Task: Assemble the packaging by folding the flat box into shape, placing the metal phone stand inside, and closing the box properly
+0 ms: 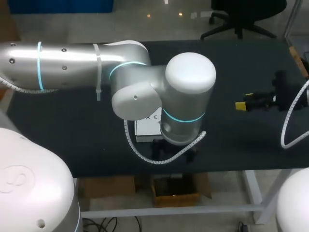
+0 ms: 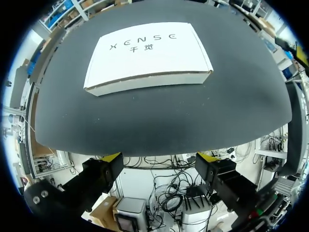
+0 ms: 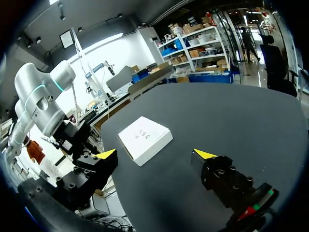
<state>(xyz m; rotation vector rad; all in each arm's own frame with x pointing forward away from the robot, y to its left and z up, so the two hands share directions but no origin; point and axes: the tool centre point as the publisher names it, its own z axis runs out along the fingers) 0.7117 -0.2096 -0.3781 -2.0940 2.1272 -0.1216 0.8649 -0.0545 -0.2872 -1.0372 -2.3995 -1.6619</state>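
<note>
Silver-grey, the left arm [image 1: 72, 60] comes in from the left and bends down over the front part of the black table [image 1: 241, 145], its bulky wrist covering most of what lies beneath. From its own camera the left gripper [image 2: 159, 157] stands wide, with nothing between the yellow tips, and it hangs just inside the table's near edge. The white box [image 2: 145, 53] lies flat on the table ahead of it, untouched. The box looks already folded into a shallow shape with its lid down, and a seam runs along the side facing the gripper. No phone stand is in sight, and I cannot tell whether it is inside. Over at the right, the right gripper [image 3: 155, 154] is also spread wide and empty, well apart from the box. I would judge the box to be thin cardboard: light, fairly stiff at its edges and corners, but easy to dent across the broad lid and smooth enough to slide on the table. The safest hold seems to be across two opposite side walls, or on the front lip when lifting the lid.
</note>
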